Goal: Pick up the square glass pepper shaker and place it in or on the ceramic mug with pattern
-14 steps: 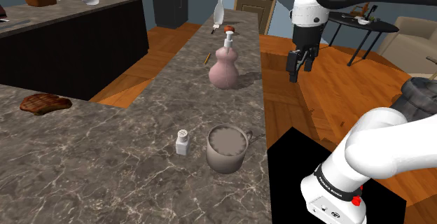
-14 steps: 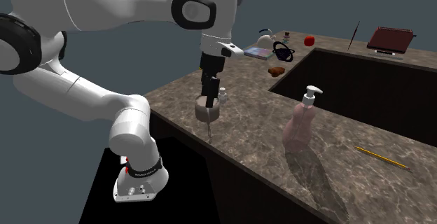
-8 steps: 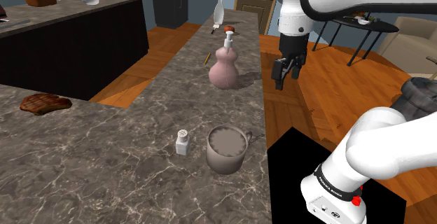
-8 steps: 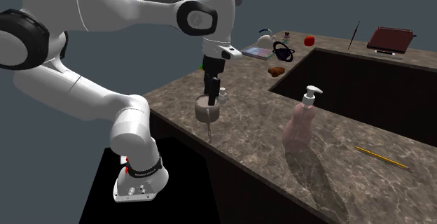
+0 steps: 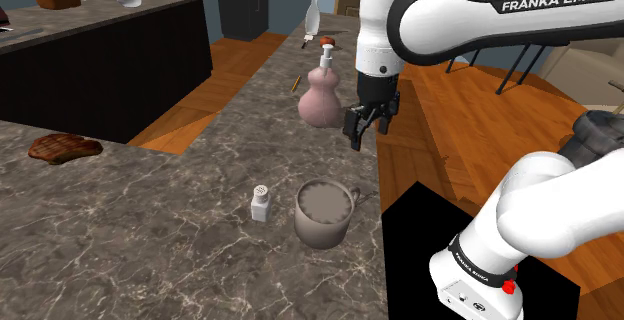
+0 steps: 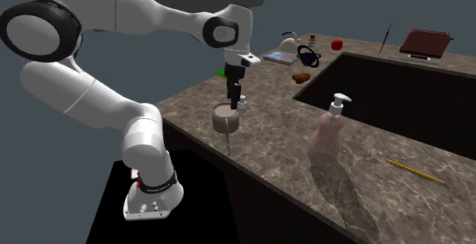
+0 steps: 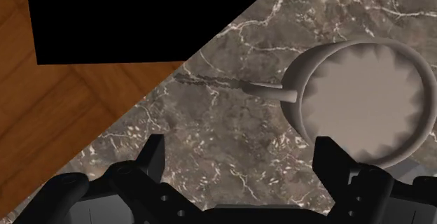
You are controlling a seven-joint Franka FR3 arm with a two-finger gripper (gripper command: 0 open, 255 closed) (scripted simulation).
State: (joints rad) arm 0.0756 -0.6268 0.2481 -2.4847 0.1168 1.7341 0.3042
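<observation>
Over the near edge of the desk (image 5: 150,218), my claw (image 5: 358,140) hangs in the air with its two black fingers spread wide and nothing between them. In the wrist view the claw (image 7: 240,149) frames only bare marbled stone, with the mug (image 7: 297,93) lying off beyond one finger, its handle pointing toward the desk's edge.

The pepper shaker (image 5: 260,203), a small pale square bottle with a light cap, stands upright on the desk just beside the mug (image 5: 320,230), on the shoulder view's left of it. The two don't touch. In the second exterior view, the shaker (image 6: 242,104) peeks out just behind the mug (image 6: 223,123), with the claw (image 6: 233,97) above them.

By my reckoning the task has barely begun. The shaker is untouched and the mug, a plain grey-brown here, looks empty. What I judge is left is nearly everything:
- bring the claw over the shaker and lower it around the bottle
- close on it and lift
- carry it the short way across to the mug
- let go into or onto it
</observation>
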